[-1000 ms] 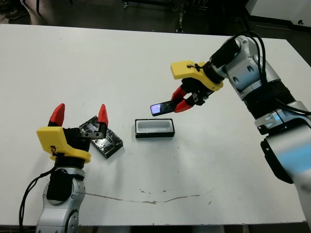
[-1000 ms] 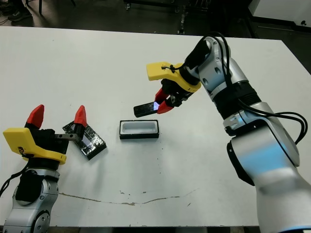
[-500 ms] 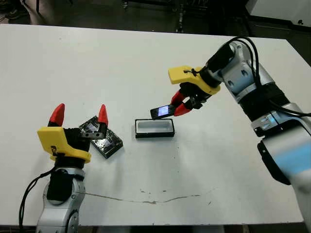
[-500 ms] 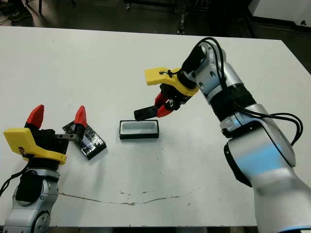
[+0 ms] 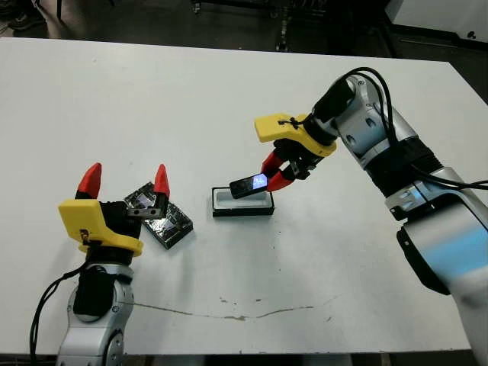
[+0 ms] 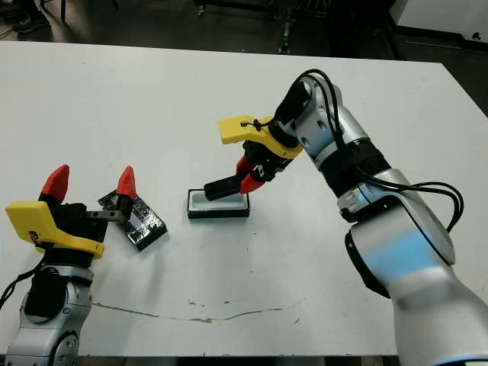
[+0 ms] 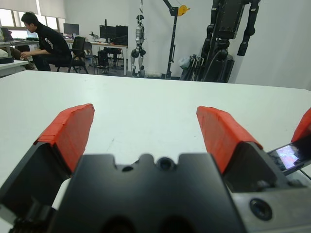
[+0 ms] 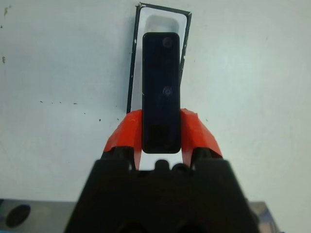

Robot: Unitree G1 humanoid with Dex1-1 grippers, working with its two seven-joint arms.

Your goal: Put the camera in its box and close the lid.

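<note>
The right end effector (image 5: 276,172), clamped on the camera (image 5: 249,185), has carried it down over the box (image 5: 242,202); insertion looks imminent. The left end effector (image 5: 126,180) hovers, fingers apart, by the lid (image 5: 162,220).

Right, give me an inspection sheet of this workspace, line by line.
Surface: white table, faint scuff marks near front edge.
Camera: held tilted over the box, not yet seated.
Lid: lying on table by the left gripper.
Clutter: nothing seen.
Grippers: left gripper open, empty; right gripper shut on camera.
Cables: black cables loop along right arm.
Surroundings: person seated at desk, equipment stands beyond the table.
</note>
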